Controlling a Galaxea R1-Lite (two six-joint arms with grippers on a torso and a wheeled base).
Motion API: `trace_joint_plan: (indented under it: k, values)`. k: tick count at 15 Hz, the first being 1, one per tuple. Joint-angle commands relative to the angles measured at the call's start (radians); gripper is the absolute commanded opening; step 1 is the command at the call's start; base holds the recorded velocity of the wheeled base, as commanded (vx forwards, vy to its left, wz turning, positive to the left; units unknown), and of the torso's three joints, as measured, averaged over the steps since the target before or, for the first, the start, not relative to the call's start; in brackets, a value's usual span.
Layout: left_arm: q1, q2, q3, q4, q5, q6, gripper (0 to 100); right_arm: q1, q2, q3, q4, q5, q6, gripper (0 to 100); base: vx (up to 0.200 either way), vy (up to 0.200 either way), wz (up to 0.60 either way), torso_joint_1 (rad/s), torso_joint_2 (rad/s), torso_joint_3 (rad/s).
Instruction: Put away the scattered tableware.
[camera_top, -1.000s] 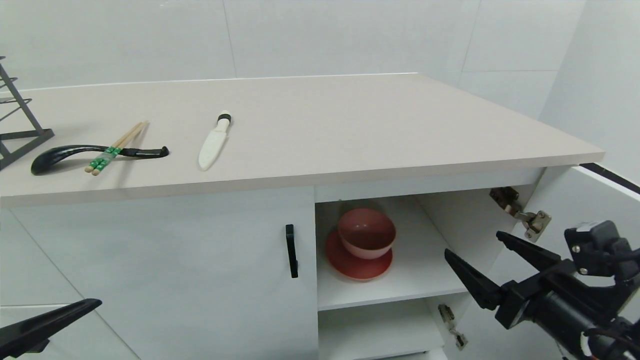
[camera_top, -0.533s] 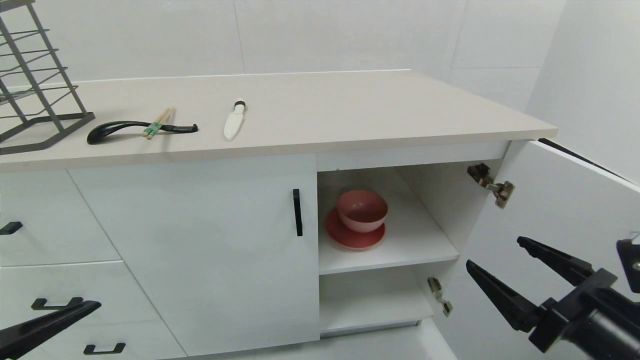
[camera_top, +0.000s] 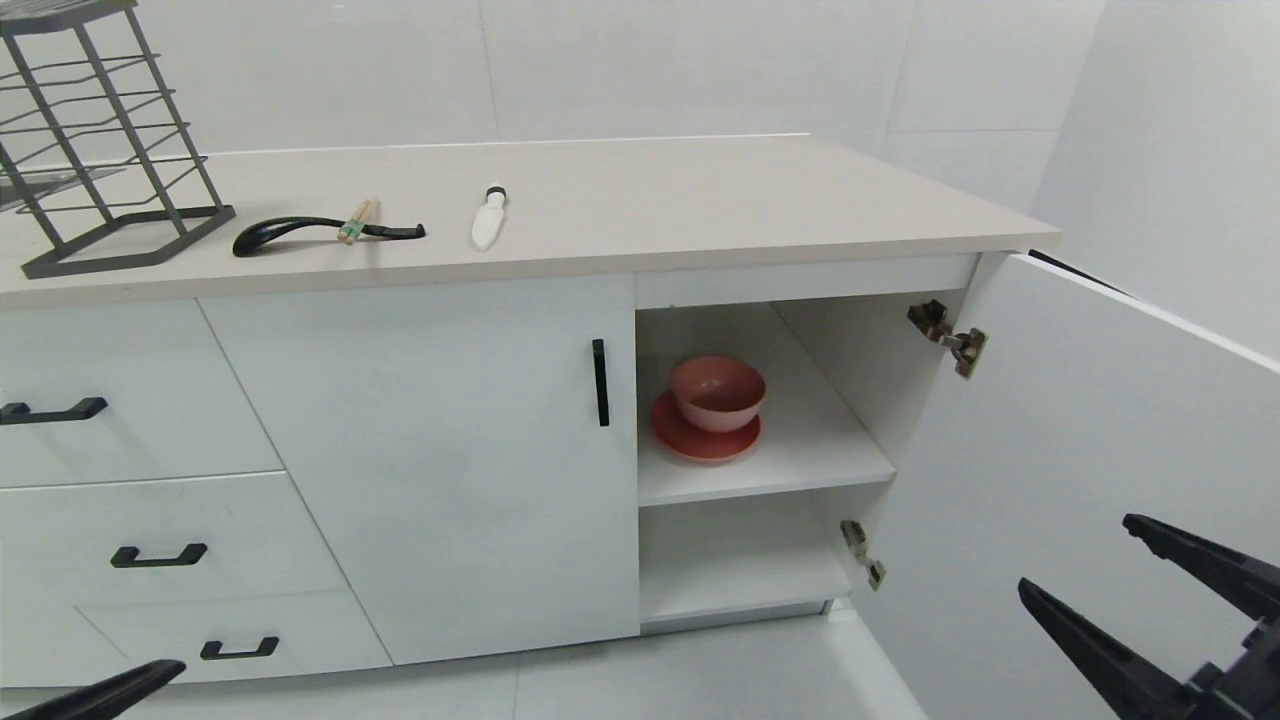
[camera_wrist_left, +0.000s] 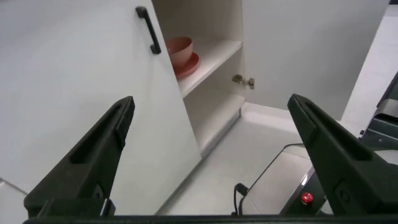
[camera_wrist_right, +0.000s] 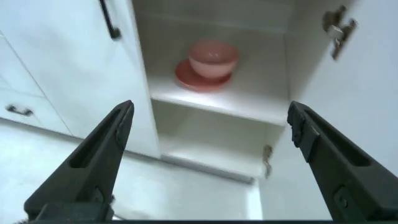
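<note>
Surroundings: white cabinet under a beige countertop. In the head view a dark wire rack stands on the counter at 10 o'clock. Three drawers with black pulls sit at 8 o'clock. The middle door is closed, its black handle upright at its right edge. The right-hand door hangs wide open at 3 to 4 o'clock, with both hinges exposed. That open door stands between the right gripper and the room beyond. Nothing blocks the shelf opening from the front.

Tableware on counter: a black spoon lies flat with its bowl end toward the rack. A pair of wooden chopsticks with green bands lies across its handle, touching it. A white knife with a black band lies at 3 o'clock of the spoon, near but apart.

Tableware in cabinet: a pink bowl sits upright on a red plate on the upper shelf, toward the shelf's left side. The lower shelf is at 6 o'clock of it.

End effectors: the right gripper is at 4 o'clock, low before the open door. Its black fingers are spread wide, holding nothing and touching nothing. The left gripper is at 7 o'clock, low before the drawers, likewise spread wide and without load.
</note>
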Motion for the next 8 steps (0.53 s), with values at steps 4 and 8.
trace_joint_plan:
  k: [4,8]
  values:
    - [0.116,-0.231,0.002,0.136,0.003,-0.015,100,-0.212,-0.442,-0.002,0.289,0.003,-0.091,100,0.0,0.0,0.0,0.0,0.0,0.0]
    - [0.246,-0.334,0.002,0.155,0.006,-0.053,100,-0.356,-0.637,-0.08,0.473,0.003,-0.137,100,0.0,0.0,0.0,0.0,0.0,0.0]
